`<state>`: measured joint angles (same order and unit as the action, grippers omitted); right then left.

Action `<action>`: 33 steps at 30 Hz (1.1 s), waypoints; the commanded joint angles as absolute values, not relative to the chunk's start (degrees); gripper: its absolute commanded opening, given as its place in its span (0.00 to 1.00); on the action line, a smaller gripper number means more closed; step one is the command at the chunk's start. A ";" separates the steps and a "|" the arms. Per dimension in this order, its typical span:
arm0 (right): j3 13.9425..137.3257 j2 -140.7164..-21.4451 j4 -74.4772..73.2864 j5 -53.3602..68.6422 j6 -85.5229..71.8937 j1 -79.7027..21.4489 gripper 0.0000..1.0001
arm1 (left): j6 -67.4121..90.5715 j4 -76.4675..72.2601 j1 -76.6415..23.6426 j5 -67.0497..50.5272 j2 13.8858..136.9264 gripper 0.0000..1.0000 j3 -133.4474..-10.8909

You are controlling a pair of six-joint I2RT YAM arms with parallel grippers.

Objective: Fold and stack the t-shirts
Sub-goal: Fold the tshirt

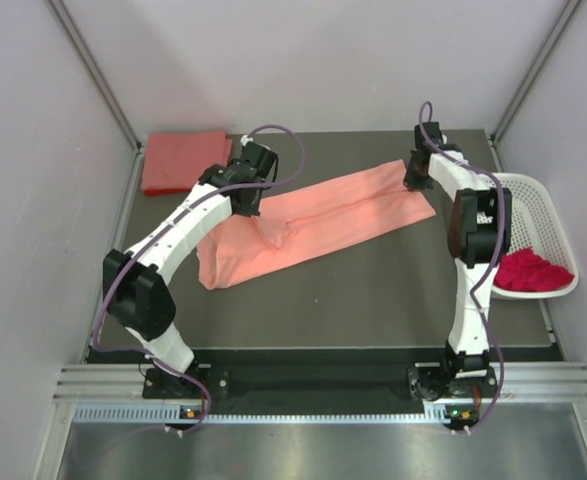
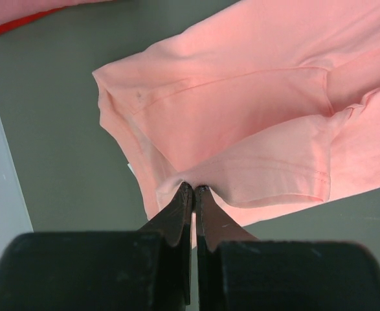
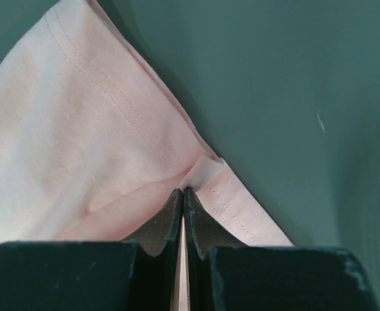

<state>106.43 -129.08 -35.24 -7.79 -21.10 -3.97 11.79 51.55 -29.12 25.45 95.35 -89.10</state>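
1. Spanning the counter (image 1: pixel 373 300) from near its left edge toward the far right corner, the salmon-pink t-shirt (image 1: pixel 323 215) is laid out as a long, wrinkled band and held at two points.
2. The left gripper (image 2: pixel 194 189) is pressed together on a bunched fold of that shirt beside a sleeve. The right gripper (image 3: pixel 182 191) is pinched on a stitched hem at the middle of the cloth's right end.
3. The coral-red t-shirt (image 1: pixel 183 162) is laid folded in the far left corner. The magenta-red t-shirt (image 1: pixel 528 271) is heaped in the white basket (image 1: pixel 558 215) at the right edge.
4. Only a thin bite of cloth is taken by each pair of jaws, so the hem could be lost if the arms are drawn apart too hard. Slack near the left edge could be dragged into a crooked fold.
5. The bite of each grip is shown only by the wrist views. The shirt's full lie and the basket are shown only by the top view.
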 commanded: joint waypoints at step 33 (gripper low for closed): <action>113.03 -133.24 -33.75 -6.15 -22.76 -2.64 0.00 | 8.87 52.47 -27.16 33.57 103.97 0.00 -98.17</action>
